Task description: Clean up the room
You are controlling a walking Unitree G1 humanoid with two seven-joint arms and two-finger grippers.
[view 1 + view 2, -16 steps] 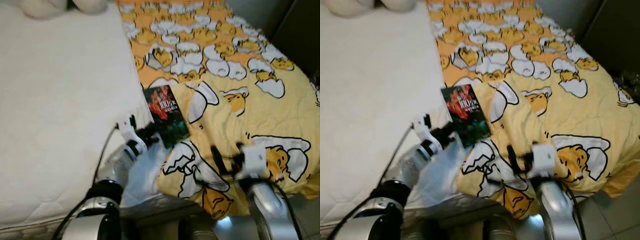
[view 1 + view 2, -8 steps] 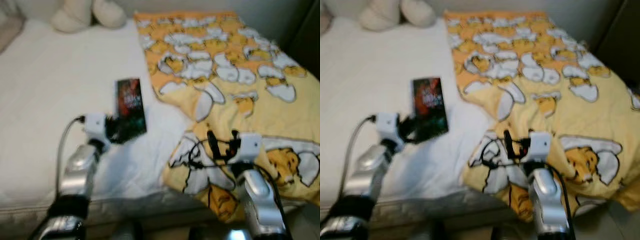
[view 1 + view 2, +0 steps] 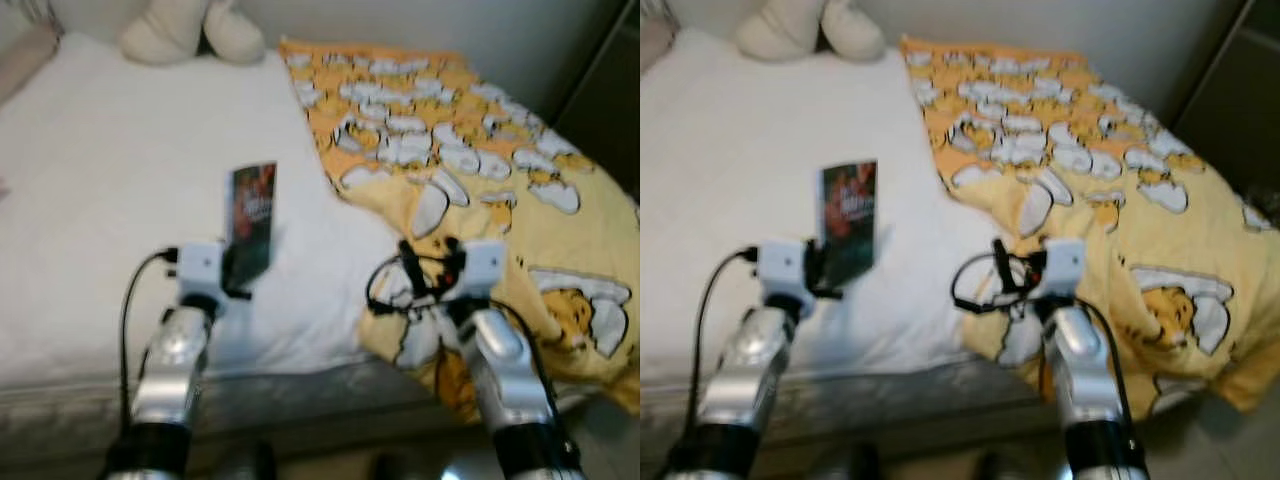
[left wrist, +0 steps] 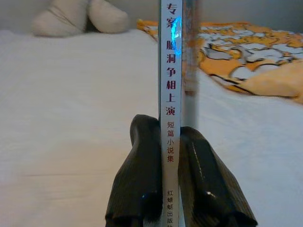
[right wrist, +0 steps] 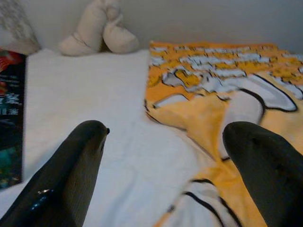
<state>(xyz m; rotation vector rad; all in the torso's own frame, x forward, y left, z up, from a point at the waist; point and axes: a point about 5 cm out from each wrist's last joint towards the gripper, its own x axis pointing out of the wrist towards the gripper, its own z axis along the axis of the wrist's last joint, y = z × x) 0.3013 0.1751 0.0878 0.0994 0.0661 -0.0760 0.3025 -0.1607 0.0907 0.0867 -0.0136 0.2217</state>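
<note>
- Left gripper [image 3: 238, 272] clamps a thin book [image 3: 251, 220], upright above the near white mattress [image 3: 90, 200]; it seems not yet put away.
- Right gripper [image 3: 428, 265] is spread wide and empty.
- Far right, the yellow blanket [image 3: 500, 170] lies rumpled; a plush toy [image 3: 192, 28] sits at the far edge.

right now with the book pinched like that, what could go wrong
The left pincer grips only the bottom end of the book, which stands tall above the white mattress; a jerk might swing or slip it. The right pincer hangs open right by the yellow blanket edge, so moving forward it could snag the fabric and drag it.
</note>
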